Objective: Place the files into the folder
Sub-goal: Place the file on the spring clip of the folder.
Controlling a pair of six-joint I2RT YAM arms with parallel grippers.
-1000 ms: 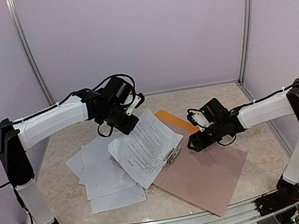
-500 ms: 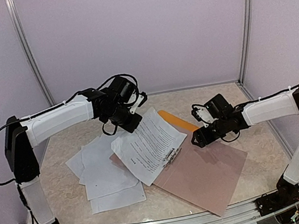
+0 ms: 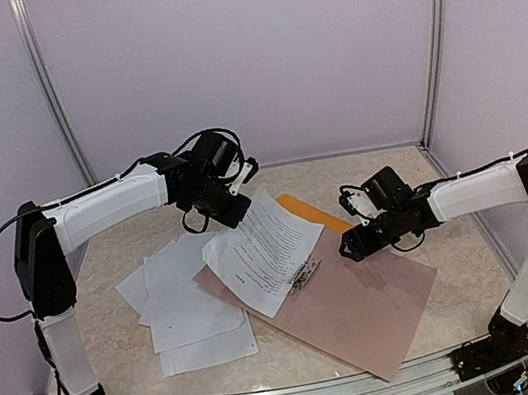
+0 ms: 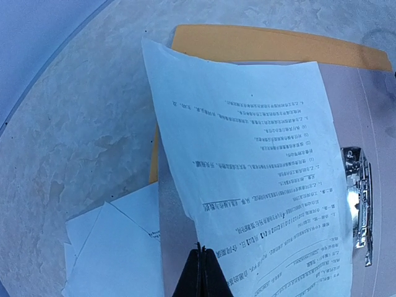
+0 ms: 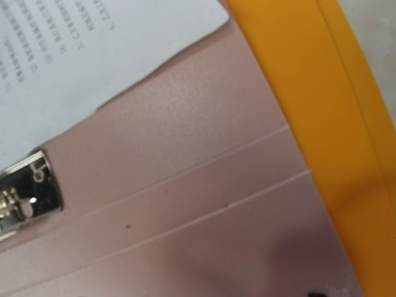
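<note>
One sheet (image 3: 265,250), light and limp, hangs pinched midway along its edge in the left gripper (image 3: 231,213), draping across the folder (image 3: 309,214). Grip edges only; paper likely creases. The right gripper (image 3: 353,241) sits at the folder; finger spread unclear.

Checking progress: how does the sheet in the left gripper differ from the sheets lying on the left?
The held sheet is pinched at its edge by the left gripper and lies partly over the folder; the pile lies flat on the table, untouched. The held sheet shows print; the pile looks mostly blank. All are white paper.
</note>
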